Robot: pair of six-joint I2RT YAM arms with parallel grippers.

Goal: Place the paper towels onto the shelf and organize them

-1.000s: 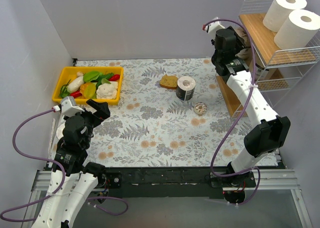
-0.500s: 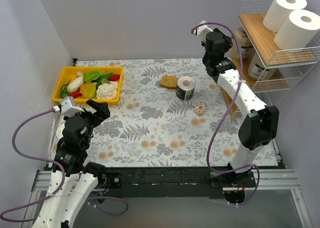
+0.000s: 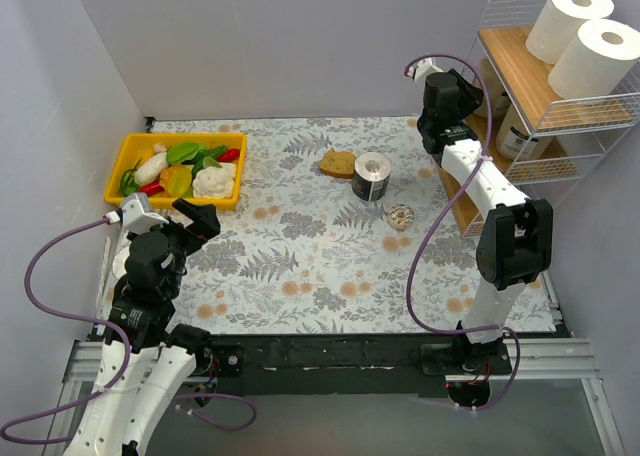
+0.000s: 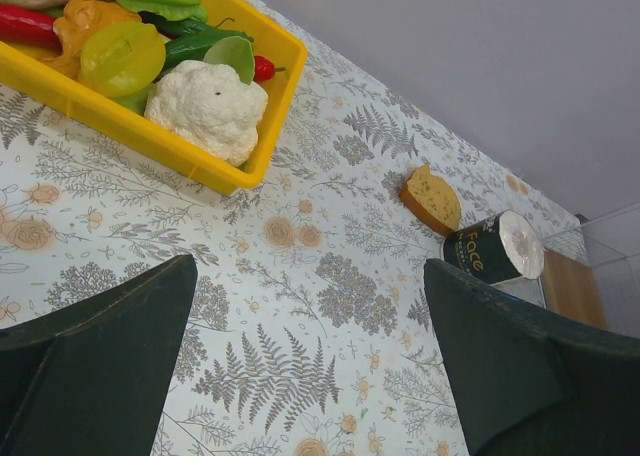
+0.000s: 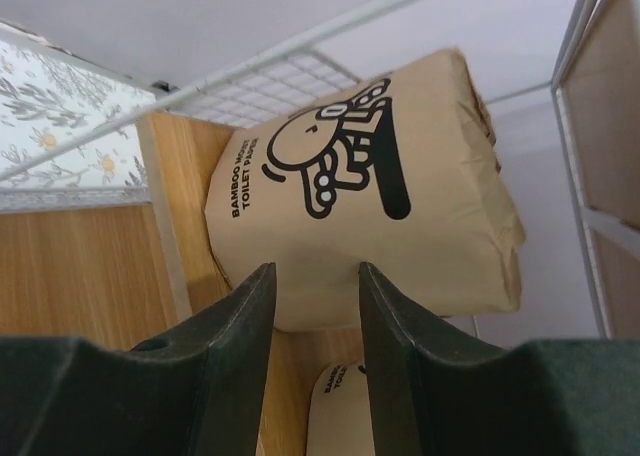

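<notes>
**Right hand.** The right hand (image 3: 462, 88) is raised at the open front of the shelf (image 3: 520, 81), level with its middle tier. In the wrist view the hand (image 5: 313, 274) has its two fingers (image 5: 225, 356) parted by a narrow gap and nothing is pinched between them. Directly ahead of the fingertips a brown-wrapped roll (image 5: 370, 196) lies on the wooden board behind the wire front. Contact between the fingertips and the wrapper cannot be confirmed. A second brown-wrapped roll (image 5: 335, 408) shows below the first, between the fingers.

**Left hand.** The left hand (image 3: 196, 222) is held high over the counter (image 3: 300, 261) and is spread wide and empty (image 4: 310, 266). The yellow bin (image 4: 150, 141) of toy vegetables sits ahead of it and to its left.

**Task items.** Two white rolls (image 3: 572, 18) stand side by side on the top tier, above and to the right of the right hand. A dark-labelled roll (image 3: 372, 176) stands upright on the counter, below and to the left of the right hand. It is well apart from the left hand, far ahead and to its right (image 4: 495, 251).

**Other items.** A slice of bread (image 3: 338, 163) lies just beside the dark-labelled roll. A small metal disc (image 3: 400, 216) lies near the roll's other side.
</notes>
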